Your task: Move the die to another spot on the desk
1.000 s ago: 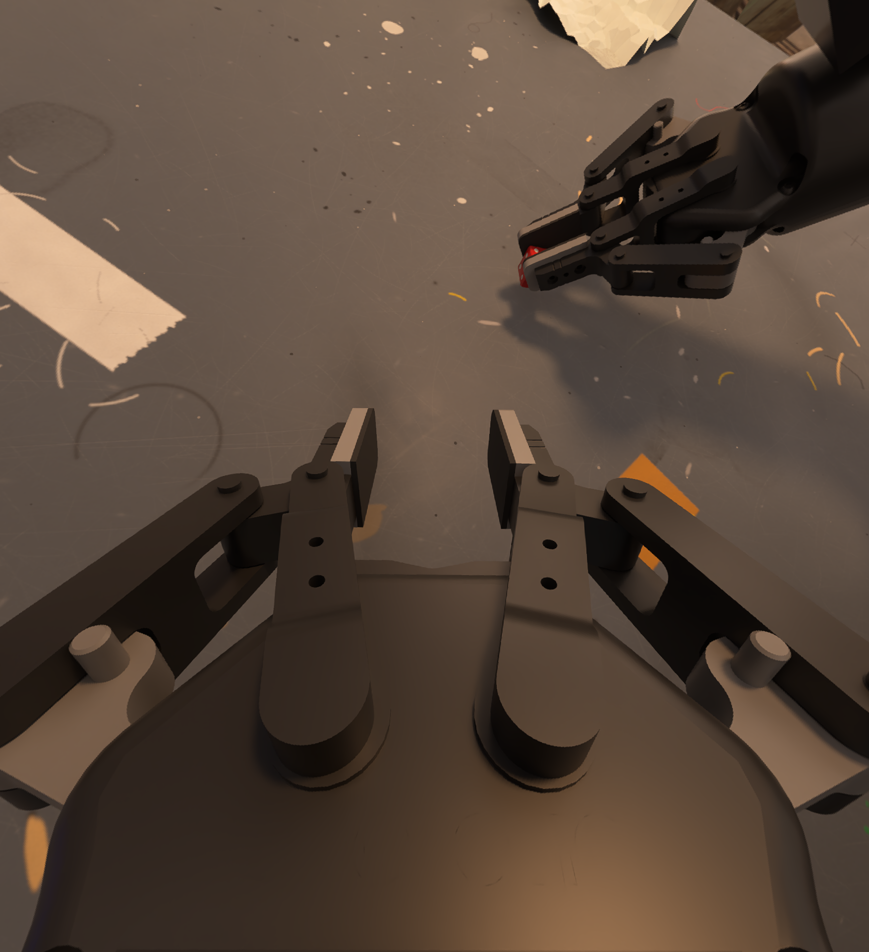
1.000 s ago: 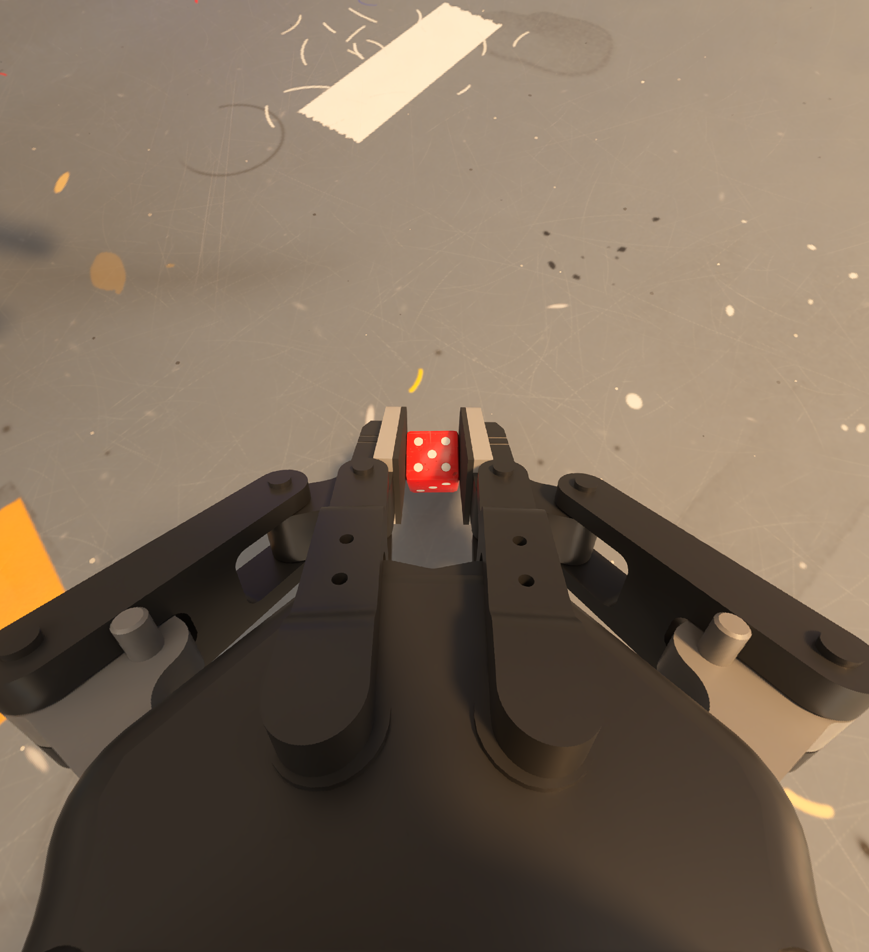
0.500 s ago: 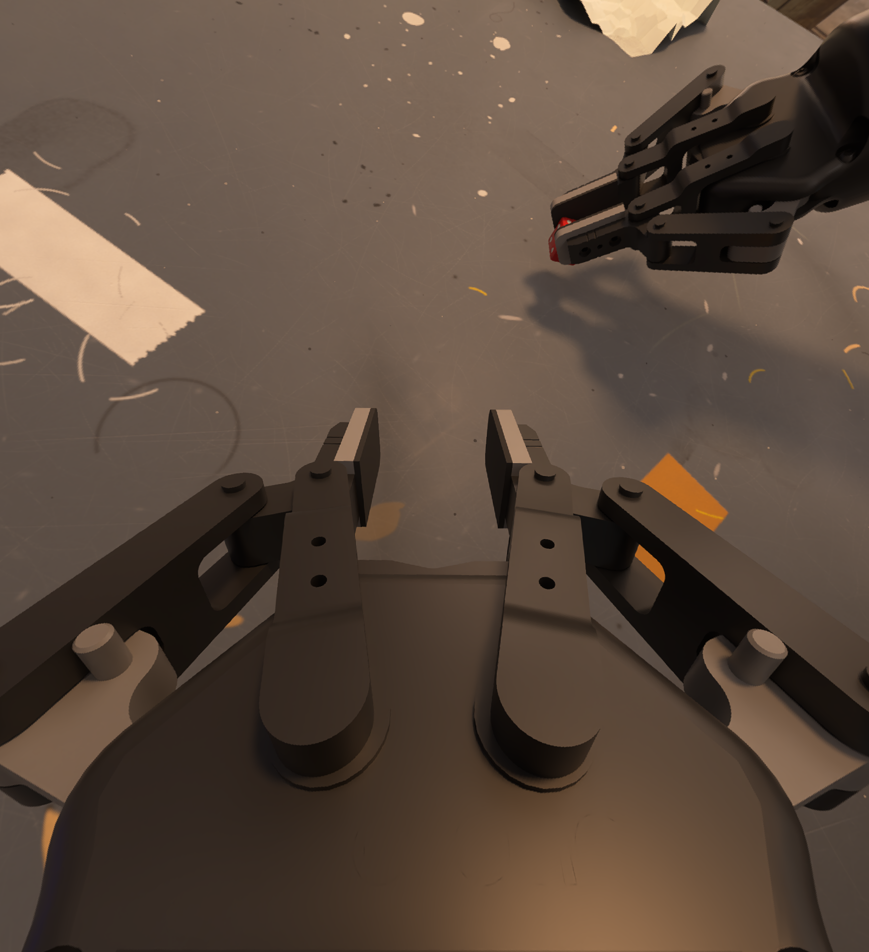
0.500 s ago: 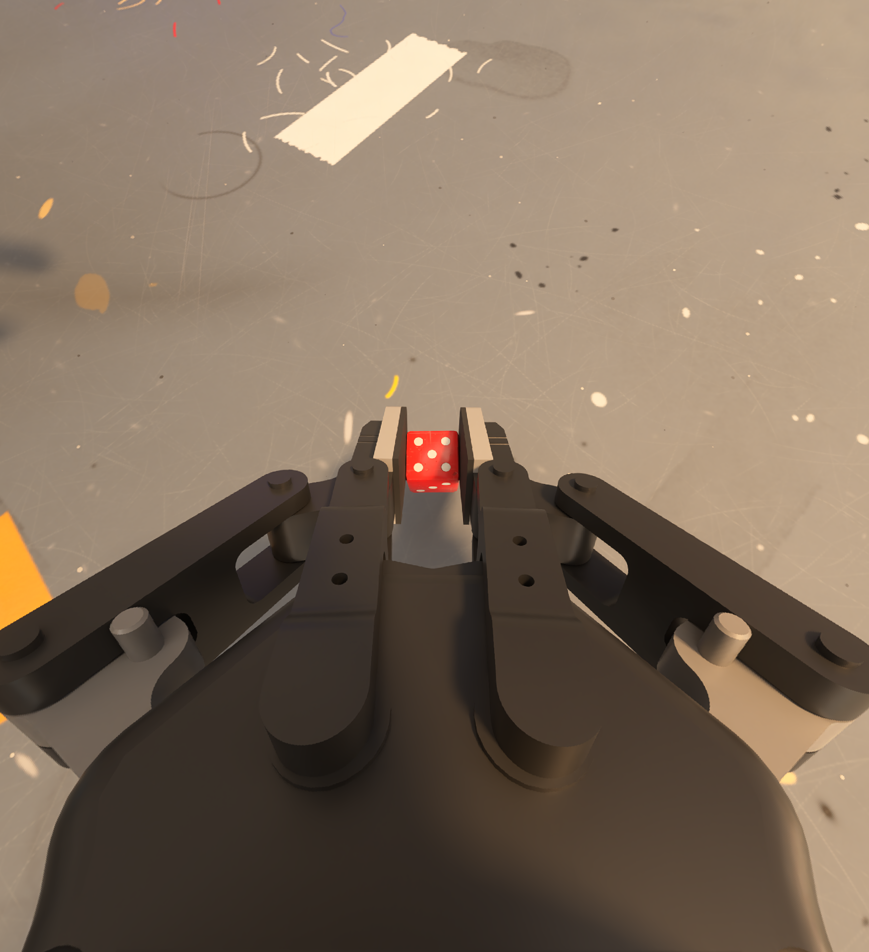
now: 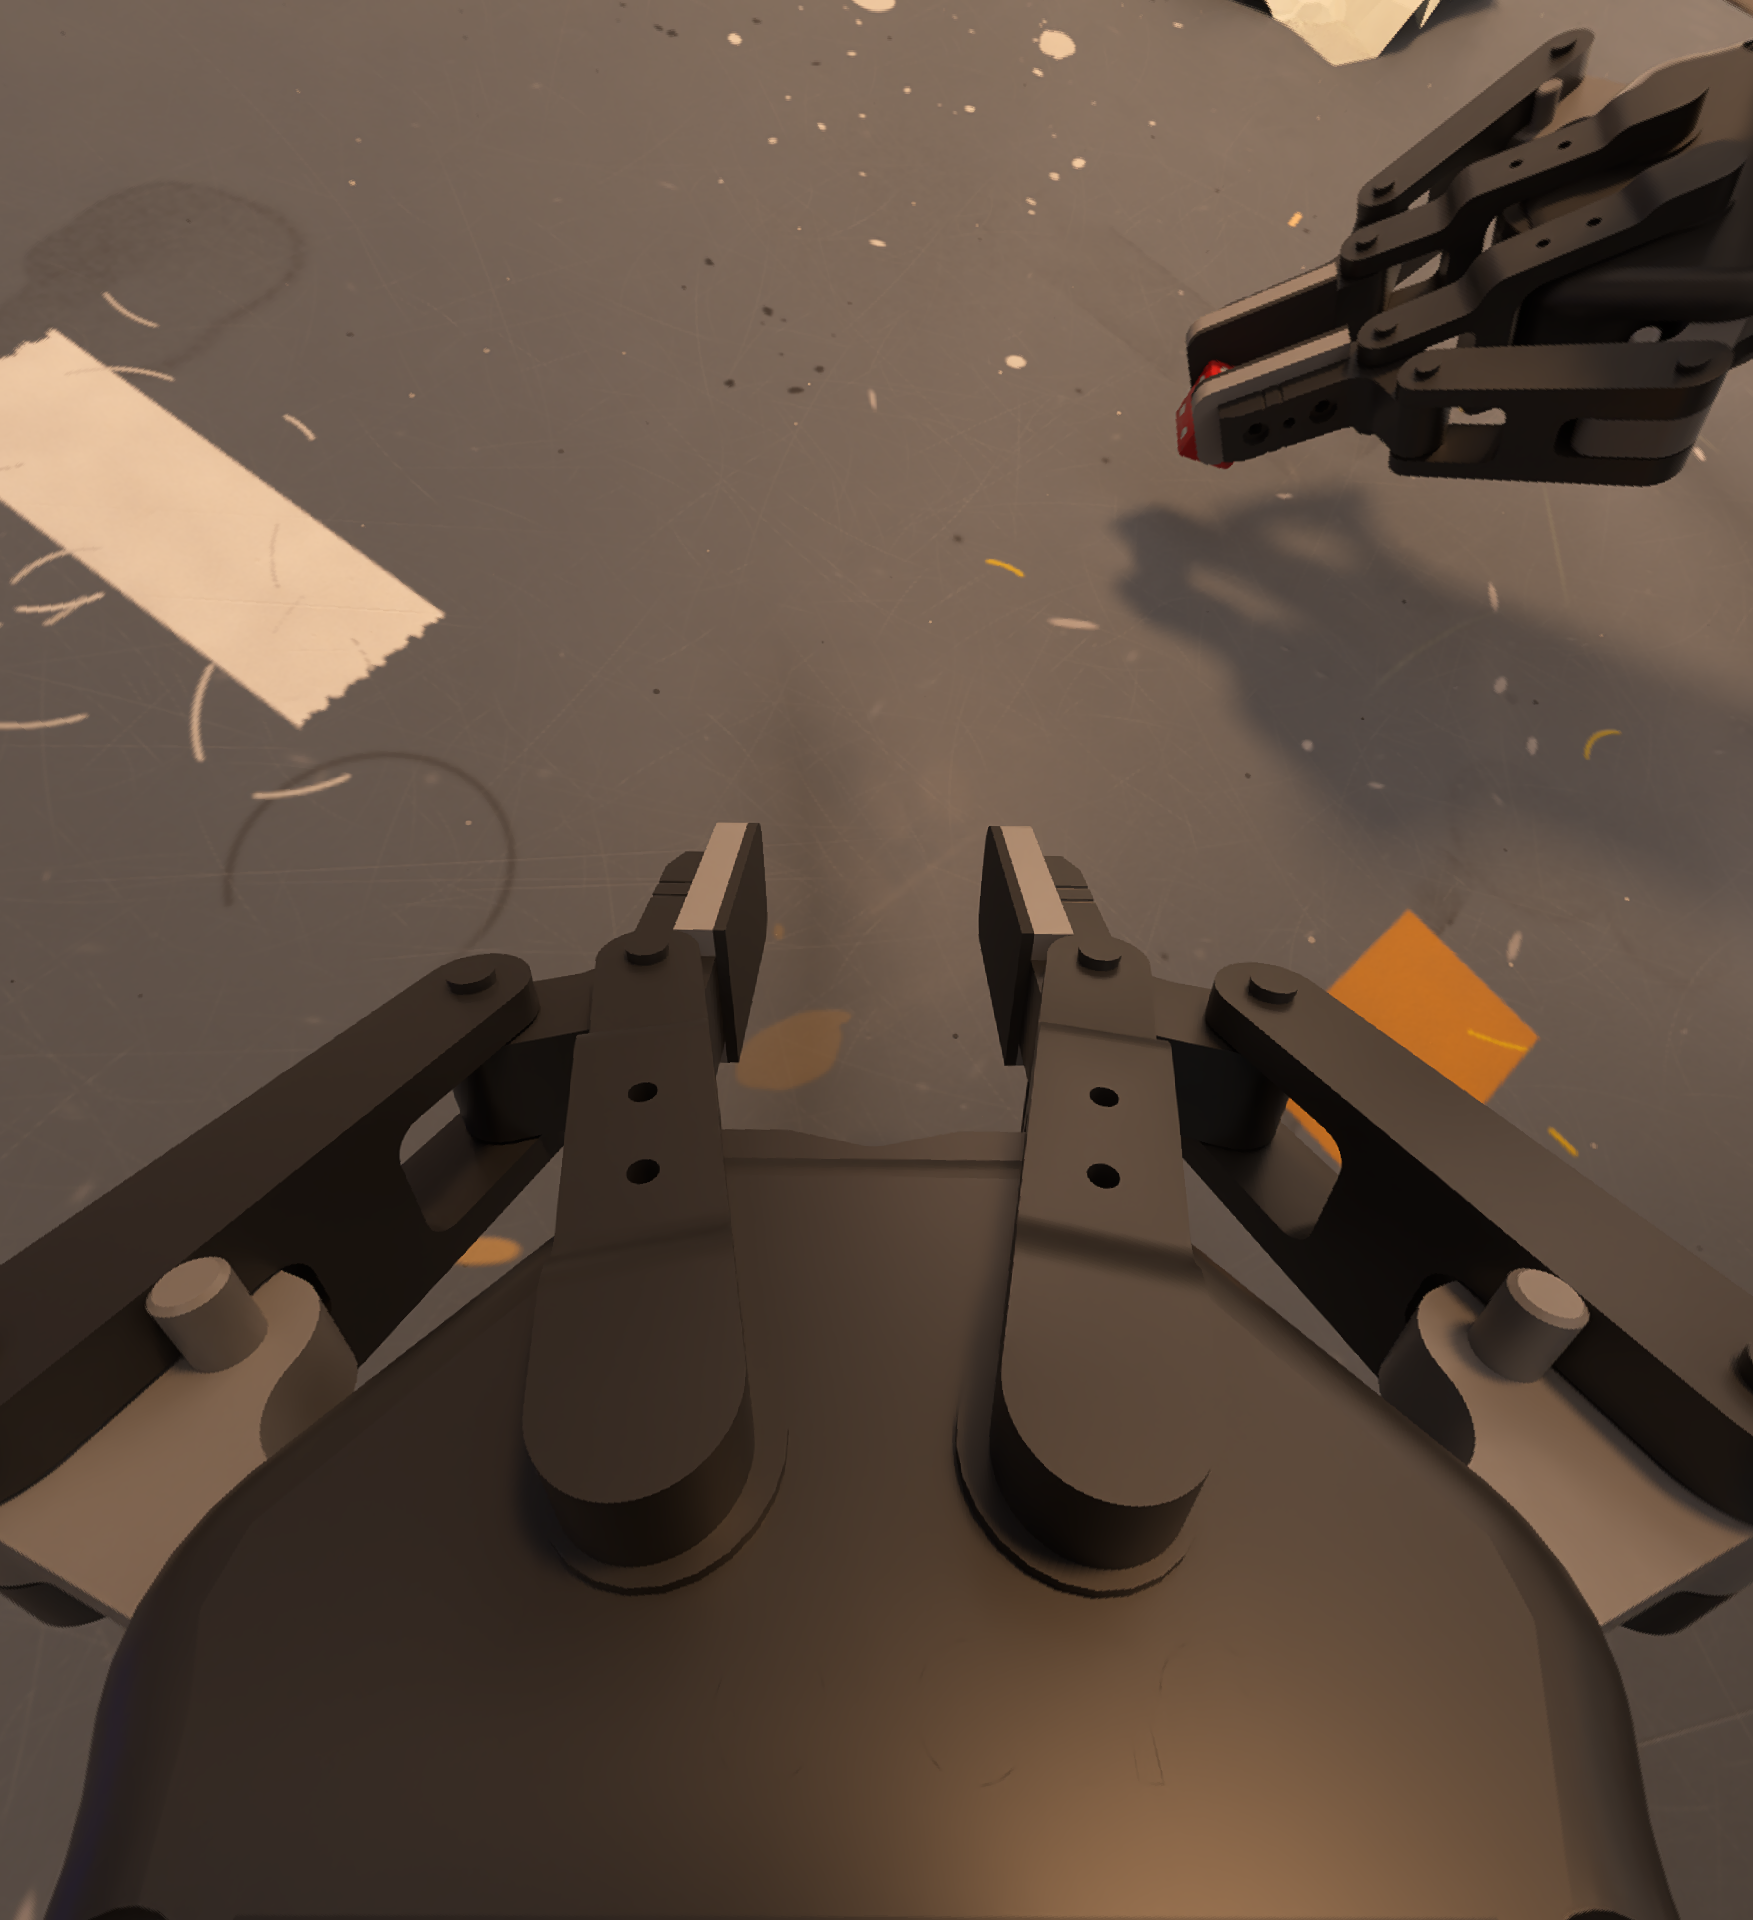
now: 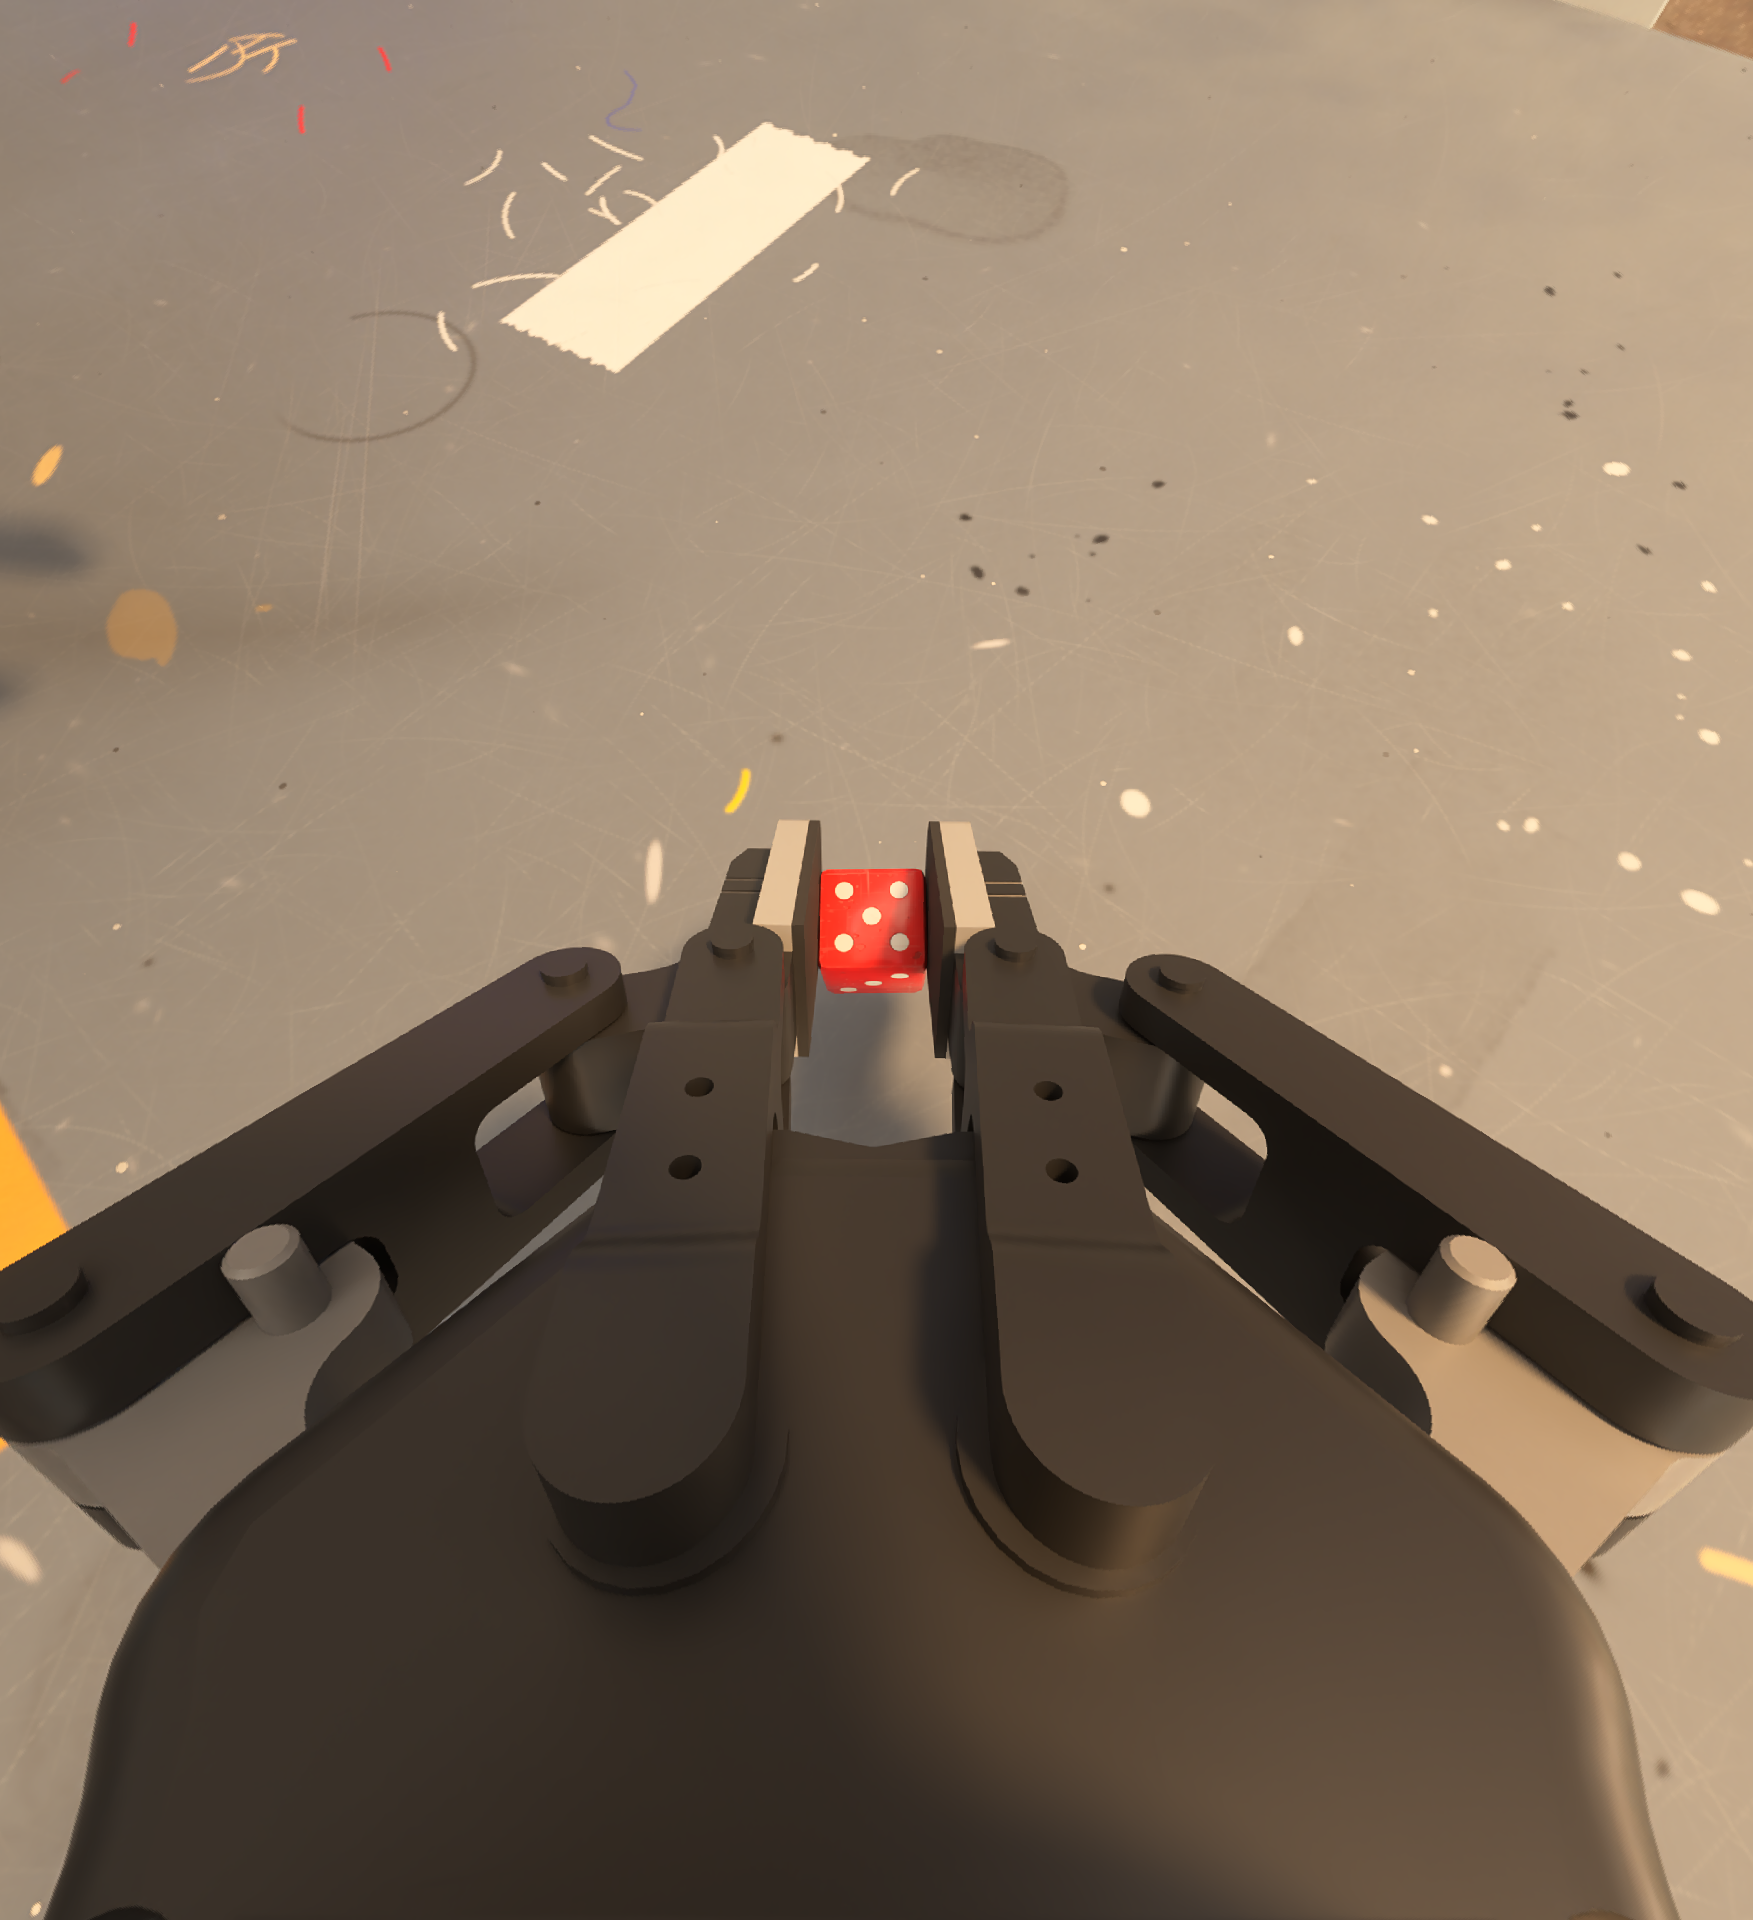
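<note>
A small red die [image 6: 872,925] with white pips is clamped between the pads of my right gripper [image 6: 872,883], held above the grey desk [image 6: 1267,623]. In the left wrist view the right gripper [image 5: 1210,410] shows at the upper right, well above its shadow, with a sliver of the die [image 5: 1186,431] at its tips. My left gripper [image 5: 872,904] is open and empty, low over the middle of the desk [image 5: 643,468].
A pale strip of tape [image 5: 176,530] lies on the desk at left; it also shows in the right wrist view [image 6: 685,244]. An orange patch [image 5: 1433,1018] lies on the desk by my left gripper's right finger. A torn paper scrap [image 5: 1350,26] is at the far edge.
The right gripper has carried the die up and away from the left gripper, and its shadow has separated from it. The left gripper has stayed open.
</note>
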Tool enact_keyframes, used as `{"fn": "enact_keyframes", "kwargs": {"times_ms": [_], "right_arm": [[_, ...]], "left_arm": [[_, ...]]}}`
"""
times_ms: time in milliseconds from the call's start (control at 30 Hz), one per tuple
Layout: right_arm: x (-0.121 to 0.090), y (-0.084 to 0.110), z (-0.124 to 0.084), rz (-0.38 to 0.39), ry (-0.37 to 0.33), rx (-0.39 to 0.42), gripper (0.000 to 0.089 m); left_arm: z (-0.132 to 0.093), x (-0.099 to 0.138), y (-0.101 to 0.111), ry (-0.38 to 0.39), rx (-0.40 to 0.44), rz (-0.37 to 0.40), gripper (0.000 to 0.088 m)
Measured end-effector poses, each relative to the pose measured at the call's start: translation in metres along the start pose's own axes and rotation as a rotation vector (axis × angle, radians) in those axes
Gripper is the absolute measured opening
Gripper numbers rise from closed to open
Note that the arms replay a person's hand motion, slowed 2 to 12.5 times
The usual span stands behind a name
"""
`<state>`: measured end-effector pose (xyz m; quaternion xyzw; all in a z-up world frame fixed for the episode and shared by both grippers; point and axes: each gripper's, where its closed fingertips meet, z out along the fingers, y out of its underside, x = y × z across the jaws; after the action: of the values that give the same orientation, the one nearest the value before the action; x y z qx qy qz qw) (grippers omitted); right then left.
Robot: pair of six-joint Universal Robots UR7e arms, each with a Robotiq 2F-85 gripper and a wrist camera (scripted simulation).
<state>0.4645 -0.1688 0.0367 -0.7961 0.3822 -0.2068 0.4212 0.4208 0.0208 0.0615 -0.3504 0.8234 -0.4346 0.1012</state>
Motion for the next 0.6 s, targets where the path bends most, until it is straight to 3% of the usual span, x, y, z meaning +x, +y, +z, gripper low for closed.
{"fn": "enact_keyframes", "kwargs": {"times_ms": [600], "right_arm": [[0.013,0.001,-0.007,0.019,0.044,0.014,0.018]], "left_arm": [[0.007,-0.01,0.003,-0.061,-0.021,0.019,0.04]]}}
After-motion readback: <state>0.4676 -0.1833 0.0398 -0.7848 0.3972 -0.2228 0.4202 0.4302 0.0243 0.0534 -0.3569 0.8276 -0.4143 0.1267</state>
